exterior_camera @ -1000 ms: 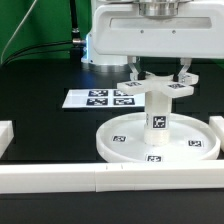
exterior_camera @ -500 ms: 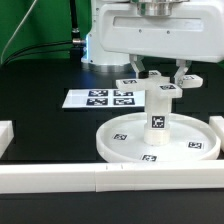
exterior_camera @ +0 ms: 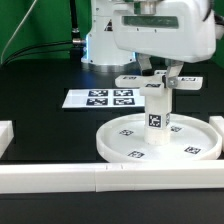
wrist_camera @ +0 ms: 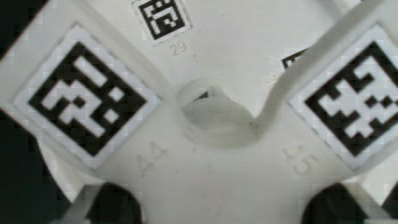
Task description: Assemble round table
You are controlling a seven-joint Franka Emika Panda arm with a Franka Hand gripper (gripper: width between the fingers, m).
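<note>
Up close to the near edge of the table, the exterior view shows the large round rimmed disc lying flat just behind the long white border rail. Inside its rim the short thick cylinder post stands upright at the centre, and small square tags dot the disc floor around it. On top of the post sits the cross-shaped piece, its tagged arms spreading to either side. The gripper hangs straight down over that piece, fingers close in around its middle; whether they actually clamp it I cannot tell. Farther back on the black table lies the marker board.

From the wrist view, the cross-shaped piece fills the frame, large tags on its arms and a rounded notch between them. Two dark fingertips show at the edge, set apart.
</note>
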